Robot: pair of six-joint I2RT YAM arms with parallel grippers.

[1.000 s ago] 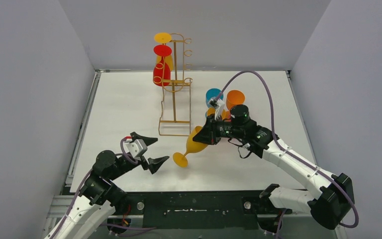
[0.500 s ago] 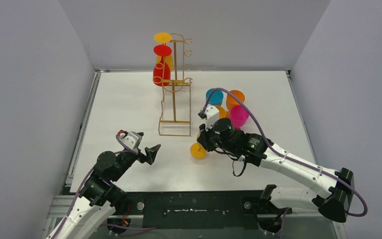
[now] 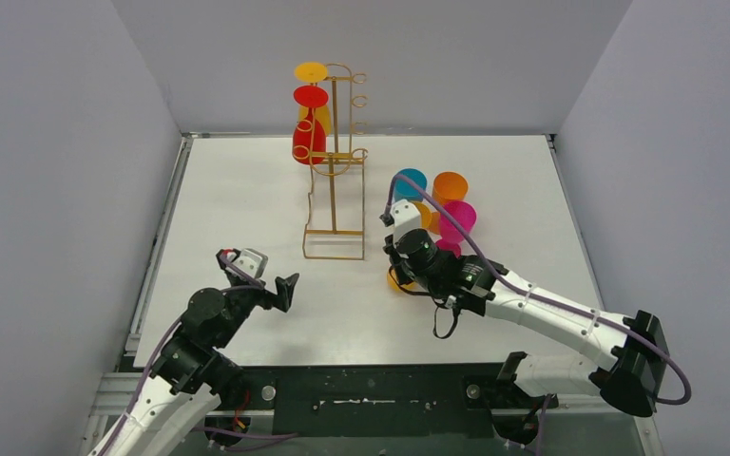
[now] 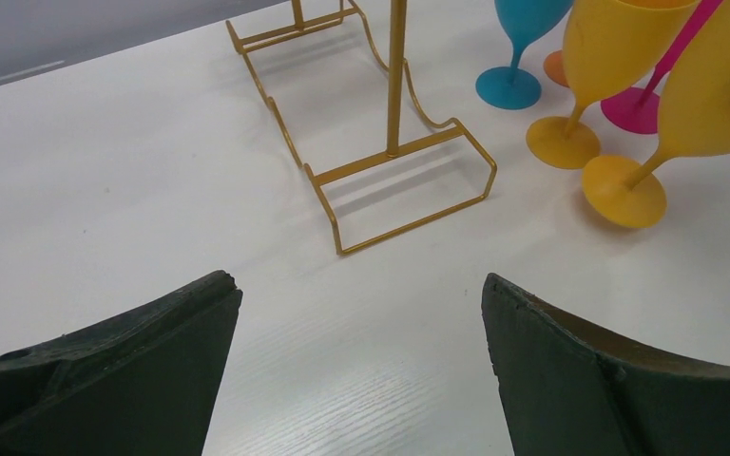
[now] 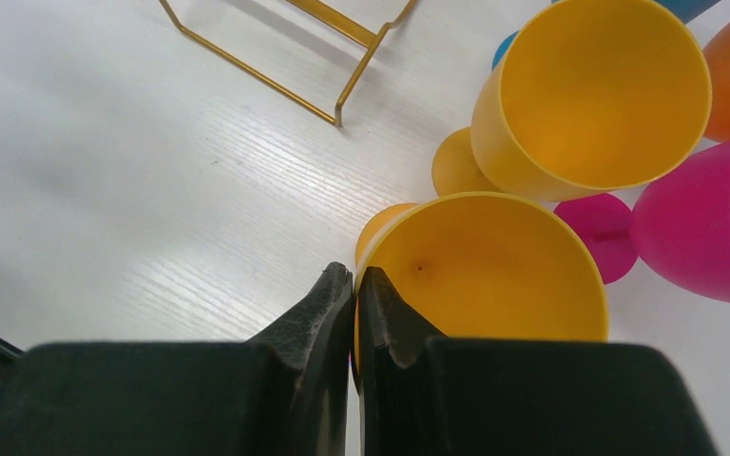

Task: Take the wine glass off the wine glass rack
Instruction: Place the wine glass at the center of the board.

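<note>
The gold wire wine glass rack (image 3: pixel 334 171) stands at the back middle, its base (image 4: pixel 399 180) ahead of my left gripper. A red wine glass (image 3: pixel 308 139) and a yellow one (image 3: pixel 312 72) hang upside down on it. My right gripper (image 3: pixel 407 255) (image 5: pixel 355 274) is shut on the rim of another yellow wine glass (image 5: pixel 494 266) (image 4: pixel 713 95), one finger inside the bowl and one outside. That glass is nearly upright with its foot (image 3: pixel 397 280) down at the table, right of the rack's base. My left gripper (image 3: pixel 268 283) (image 4: pixel 356 285) is open and empty over bare table.
A cluster of glasses stands right of the rack: blue (image 3: pixel 409 180), orange (image 3: pixel 450 185), pink (image 3: pixel 457 217) and a further yellow one (image 5: pixel 589 95). They crowd close around the held glass. Grey walls enclose the table on three sides.
The right gripper has swung the yellow glass from a steep tilt to nearly upright and brought it in beside the cluster. The left gripper has opened wider and drawn slightly left.
</note>
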